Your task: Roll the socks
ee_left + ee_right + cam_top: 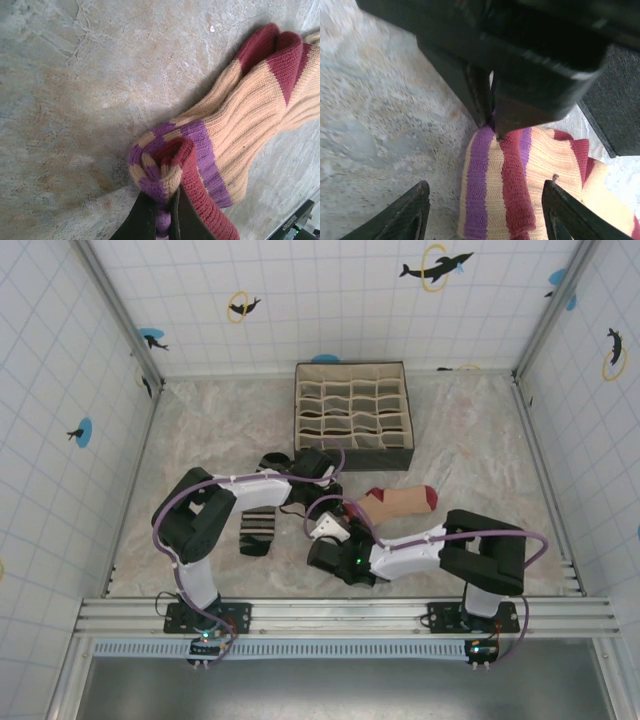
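Observation:
The peach sock (400,504) lies on the table's middle, with its dark red toe to the right. Its striped purple, peach and dark red cuff (167,160) is folded over and pinched in my left gripper (167,202), which is shut on it. My right gripper (487,197) is open and straddles that same folded cuff end (505,190). Its left fingertip (415,207) stands clear of the fabric, its right one (565,210) close beside it. In the top view the two grippers meet at the sock's left end, left gripper (335,495), right gripper (340,530). The black sock with pale stripes (257,530) lies flat to the left, under the left arm.
A dark organizer box (355,415) with several small compartments stands at the back middle. Tiled walls close the table on three sides. A metal rail (340,612) runs along the near edge. The left gripper's body (530,50) hangs right above the right gripper's fingers.

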You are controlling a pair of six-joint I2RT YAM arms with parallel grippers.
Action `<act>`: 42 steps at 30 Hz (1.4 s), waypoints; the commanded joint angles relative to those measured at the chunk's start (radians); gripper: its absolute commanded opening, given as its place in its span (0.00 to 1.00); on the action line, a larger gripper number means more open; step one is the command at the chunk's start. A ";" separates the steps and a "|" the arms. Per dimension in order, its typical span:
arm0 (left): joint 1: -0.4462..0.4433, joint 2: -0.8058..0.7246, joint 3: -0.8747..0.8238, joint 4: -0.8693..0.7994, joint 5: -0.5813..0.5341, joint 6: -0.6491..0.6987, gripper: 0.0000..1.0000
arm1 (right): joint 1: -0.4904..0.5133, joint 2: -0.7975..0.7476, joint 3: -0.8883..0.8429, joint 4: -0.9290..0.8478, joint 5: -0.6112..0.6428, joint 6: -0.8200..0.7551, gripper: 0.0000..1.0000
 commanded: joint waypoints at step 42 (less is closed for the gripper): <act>0.061 -0.285 -0.234 0.156 -0.185 -0.011 0.72 | -0.259 -0.156 -0.336 0.340 -0.575 0.247 0.00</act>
